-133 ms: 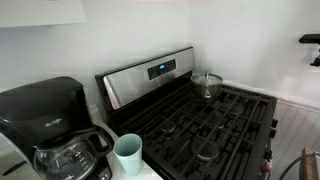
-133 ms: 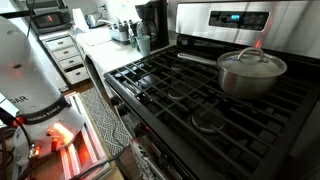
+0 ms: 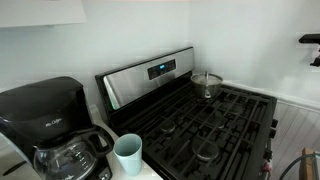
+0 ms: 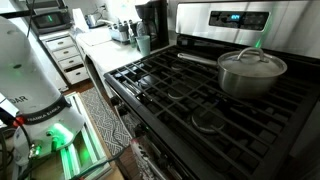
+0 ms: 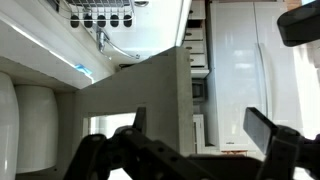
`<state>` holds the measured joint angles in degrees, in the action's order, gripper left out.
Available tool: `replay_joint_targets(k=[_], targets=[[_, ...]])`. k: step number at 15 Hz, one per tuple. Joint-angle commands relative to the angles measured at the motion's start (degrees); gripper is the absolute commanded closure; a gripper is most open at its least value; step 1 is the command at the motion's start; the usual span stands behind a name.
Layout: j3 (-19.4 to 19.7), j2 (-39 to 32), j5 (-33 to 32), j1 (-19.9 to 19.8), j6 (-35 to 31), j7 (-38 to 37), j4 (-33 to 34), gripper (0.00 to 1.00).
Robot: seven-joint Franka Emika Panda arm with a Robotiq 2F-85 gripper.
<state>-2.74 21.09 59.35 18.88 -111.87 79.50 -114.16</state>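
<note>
Fingers [image 5: 137, 122] of the gripper [image 5: 198, 135] stand spread wide in the wrist view, dark and blurred at the bottom edge, with nothing between them. Straight ahead of them, seen through the gap, rises a grey panel [image 5: 150, 90], with white doors [image 5: 245, 70] to its side; how near the panel is cannot be told.

Both exterior views show a black stove [image 3: 215, 120] but not the gripper. A steel pot [image 4: 251, 72] sits on a back burner near the control panel, and its lid hides whatever is in it. Beside the stove, on the counter, a pale blue cup [image 3: 127, 153] stands upright; its contents cannot be made out. Just beside the cup is a black coffee maker [image 3: 45, 110] with a glass carafe [image 3: 70, 155] seated under it, its fill level unclear.
</note>
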Motion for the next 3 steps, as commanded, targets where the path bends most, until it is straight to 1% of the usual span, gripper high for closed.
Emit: replay_joint_targets(k=[1, 3], targets=[[-1.13, 1.23, -4.21, -5.51, -2.46, 0.80, 0.28, 0.00], [-1.11, 1.53, -3.44, -5.47, -2.88, 0.24, 0.14, 0.00]])
